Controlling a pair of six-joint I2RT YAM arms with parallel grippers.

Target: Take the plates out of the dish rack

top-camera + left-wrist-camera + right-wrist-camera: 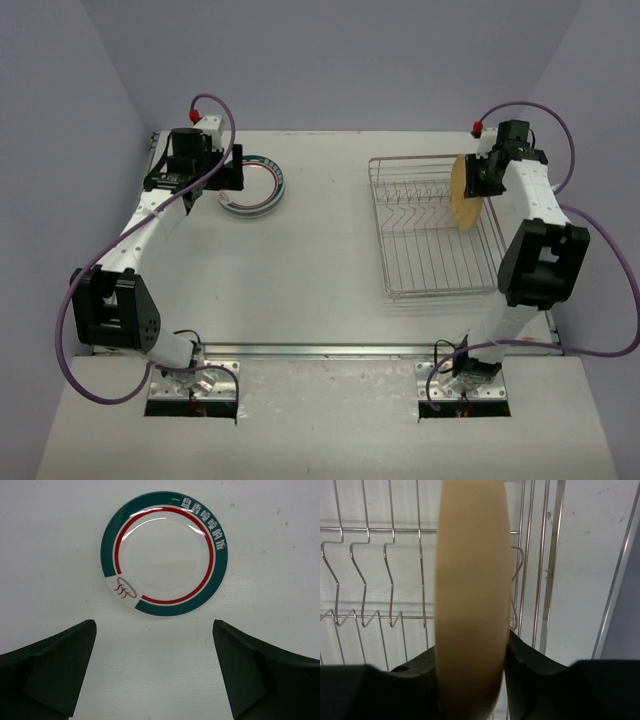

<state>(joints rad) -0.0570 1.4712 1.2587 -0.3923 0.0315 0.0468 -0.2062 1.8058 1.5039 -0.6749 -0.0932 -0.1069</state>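
A tan-yellow plate (466,192) stands on edge at the far right of the silver wire dish rack (430,240). In the right wrist view this plate (472,580) runs edge-on between the fingers, with the rack's bars (550,570) behind it. My right gripper (482,178) (470,650) is still closing on the plate, one finger on each side. White plates with green and red rim rings (253,187) lie stacked flat on the table at the far left. My left gripper (226,176) (154,670) hangs open just beside them, holding nothing. The top plate (165,555) lies ahead of its fingers.
The dish rack's other slots hold no plates that I can see. Purple walls close in the table on the left, back and right. The arm bases (195,380) sit at the near edge, with purple cables looping out from both arms.
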